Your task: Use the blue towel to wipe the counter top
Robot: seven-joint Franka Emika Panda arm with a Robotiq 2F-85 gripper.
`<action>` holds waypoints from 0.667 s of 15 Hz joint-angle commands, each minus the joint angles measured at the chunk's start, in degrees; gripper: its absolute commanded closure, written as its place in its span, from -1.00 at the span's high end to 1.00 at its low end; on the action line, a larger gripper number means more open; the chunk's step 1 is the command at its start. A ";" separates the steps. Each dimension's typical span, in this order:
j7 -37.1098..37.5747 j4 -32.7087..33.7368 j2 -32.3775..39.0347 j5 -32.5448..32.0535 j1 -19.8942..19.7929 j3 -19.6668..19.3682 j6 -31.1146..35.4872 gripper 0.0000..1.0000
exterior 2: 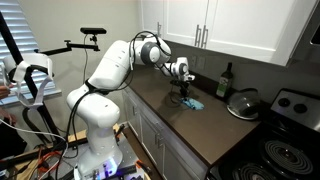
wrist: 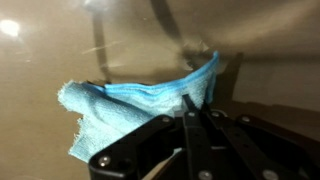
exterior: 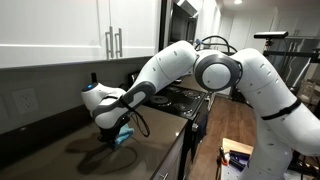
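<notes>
Bench [exterior 2: 215, 135]: dark top running along the wall under white cabinets [exterior 2: 230, 25], stove [exterior 2: 290, 150] at one end.
Arm [exterior 2: 110, 70]: reaches out over the bench, wrist pointed down.
Lid [exterior 2: 243, 103] and bottle [exterior 2: 225, 80]: near the wall, apart from the work spot.
Towel [wrist: 130, 105]: blue, bunched, appears to lie on the bench directly under the wrist; one fold drawn up.
Fingers [wrist: 192, 125]: clenched on that raised fold, pinching the towel.
Step, as judged: towel is gripped and down at the surface, so the wipe itself is in hand.
Next move calls for a sideways drag with light downward pressure and an unbroken pinch, steering clear of lid and bottle.
</notes>
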 commanded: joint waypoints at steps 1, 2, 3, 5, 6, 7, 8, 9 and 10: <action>4.23 -2.55 -1.26 -0.23 -2.24 -1.53 2.11 -0.94; 5.06 -3.33 -1.72 -0.27 -2.84 -2.05 2.37 -0.94; 5.84 -3.57 -2.03 -0.34 -3.34 -2.53 2.20 -0.94; 7.19 -5.59 -2.95 -0.59 -3.99 -3.25 2.62 -0.94; 7.48 -6.91 -3.56 -0.54 -4.29 -3.29 2.74 -0.94; 7.68 -8.12 -4.12 -0.58 -4.44 -3.29 2.75 -0.94; 7.28 -9.44 -4.87 -0.35 -4.69 -2.88 2.84 -0.94; 6.95 -10.64 -5.59 -0.25 -4.79 -2.54 2.85 -0.94; 6.36 -12.03 -6.35 -0.14 -4.76 -2.03 2.91 -0.94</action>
